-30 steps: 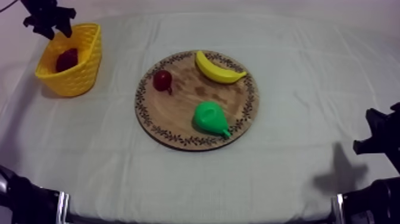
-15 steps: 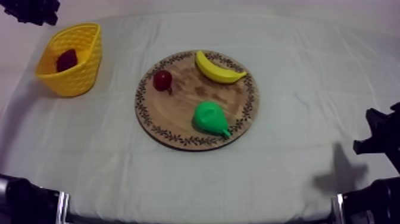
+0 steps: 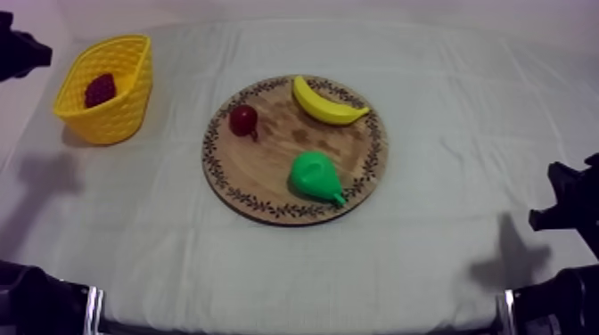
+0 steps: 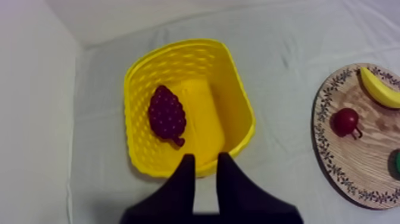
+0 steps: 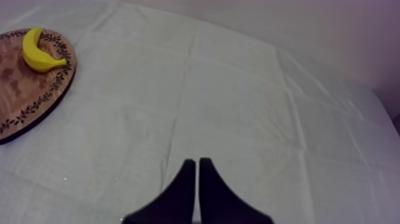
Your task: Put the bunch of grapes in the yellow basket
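Our bunch of grapes (image 3: 100, 89) lies inside the yellow basket (image 3: 125, 120) at the upper left of the top view, well apart from the wooden board (image 3: 267, 165) in the middle of the desk (image 3: 463, 107). The banana (image 3: 328, 102), pear (image 3: 314, 176) and small red fruit (image 3: 242, 119) rest on the board. Our left gripper (image 4: 206, 156) hangs above the basket's rim, fingers a little apart with nothing between them. Our right gripper (image 5: 197, 161) is over bare cloth (image 5: 250, 95) beside the board, fingers pressed together and holding nothing.

Dark grapes (image 4: 166, 114) inside yellow basket (image 4: 233, 89)
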Available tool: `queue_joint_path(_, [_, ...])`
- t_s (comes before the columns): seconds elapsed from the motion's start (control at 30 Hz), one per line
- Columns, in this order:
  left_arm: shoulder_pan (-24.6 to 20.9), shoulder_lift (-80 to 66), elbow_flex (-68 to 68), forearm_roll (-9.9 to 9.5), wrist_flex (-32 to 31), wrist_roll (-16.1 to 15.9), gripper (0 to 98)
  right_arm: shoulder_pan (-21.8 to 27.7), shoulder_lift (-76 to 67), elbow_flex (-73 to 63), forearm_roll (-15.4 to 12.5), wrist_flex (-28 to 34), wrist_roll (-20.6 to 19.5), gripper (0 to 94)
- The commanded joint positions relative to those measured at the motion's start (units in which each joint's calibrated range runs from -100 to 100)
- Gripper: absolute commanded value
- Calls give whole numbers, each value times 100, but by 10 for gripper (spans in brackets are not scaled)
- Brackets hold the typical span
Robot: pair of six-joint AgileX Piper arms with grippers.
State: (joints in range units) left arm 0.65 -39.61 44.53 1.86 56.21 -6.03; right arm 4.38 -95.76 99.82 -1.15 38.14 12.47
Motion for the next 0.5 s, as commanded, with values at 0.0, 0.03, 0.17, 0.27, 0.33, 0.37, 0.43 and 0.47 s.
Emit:
queue_joint_path(0.0, [-6, -1504, 961, 56, -311, -34, 43, -1, 0, -4, 0, 0, 1, 3])
queue_joint_path(0.03, [-7, -1797, 1182, 92, -400, -56, 31, -1, 0, -4, 0, 0, 1, 3])
queue_joint_path(0.17, [68, -2793, 1973, 200, -709, -123, 8, -1, 0, -4, 0, 0, 1, 3])
queue_joint_path(0.27, [171, -3376, 2495, 237, -924, -110, 3, -1, 0, -4, 0, 0, 1, 3])
queue_joint_path(0.33, [234, -3694, 2832, 242, -1051, -67, 1, -1, 0, -4, 0, 0, 1, 3])
queue_joint_path(0.37, [258, -3839, 2994, 239, -1097, -38, 1, -1, 0, -4, 0, 0, 1, 3])
queue_joint_path(0.43, [304, -4124, 3309, 222, -1153, 19, 0, -1, 0, -4, 0, 0, 1, 3])
queue_joint_path(0.47, [329, -4264, 3465, 206, -1166, 56, 0, -1, 0, -4, 0, 0, 1, 3])
